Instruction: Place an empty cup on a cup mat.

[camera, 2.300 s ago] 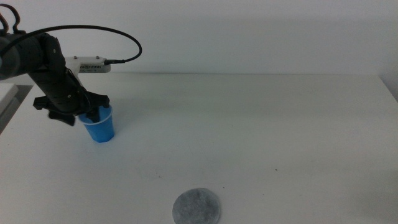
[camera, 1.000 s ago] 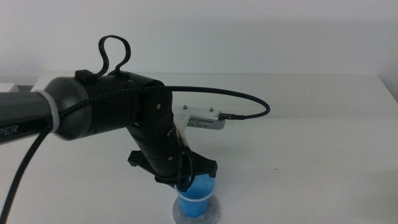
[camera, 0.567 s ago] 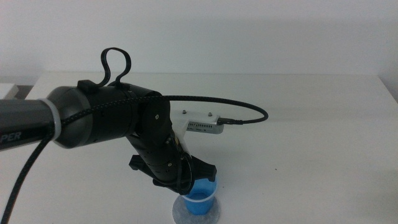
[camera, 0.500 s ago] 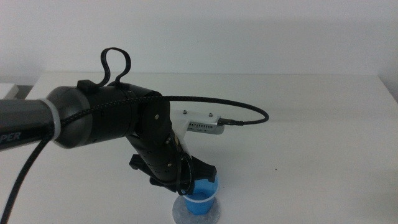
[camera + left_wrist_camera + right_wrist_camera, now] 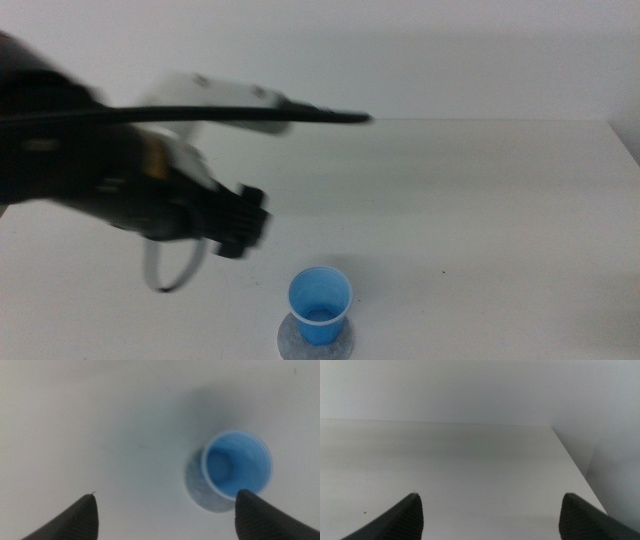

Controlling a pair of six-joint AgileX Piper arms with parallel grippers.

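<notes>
The blue cup (image 5: 320, 303) stands upright and empty on the round grey cup mat (image 5: 346, 344) near the table's front edge. My left gripper (image 5: 245, 222) is blurred with motion, up and to the left of the cup, clear of it, and holds nothing. In the left wrist view its jaws are wide open (image 5: 166, 494), with the cup (image 5: 236, 470) and the mat's rim (image 5: 199, 491) seen from above between them. My right gripper (image 5: 491, 495) is open and empty over bare table, and is out of the middle view.
The white table (image 5: 480, 220) ends at a right edge (image 5: 622, 140) against a pale wall. The left arm's black cable (image 5: 300, 117) stretches above the table's middle. The right wrist view shows the table's far corner (image 5: 552, 427).
The left gripper let go of the cup on the mat and swung up and away to the left. The cup stays upright on the mat.
</notes>
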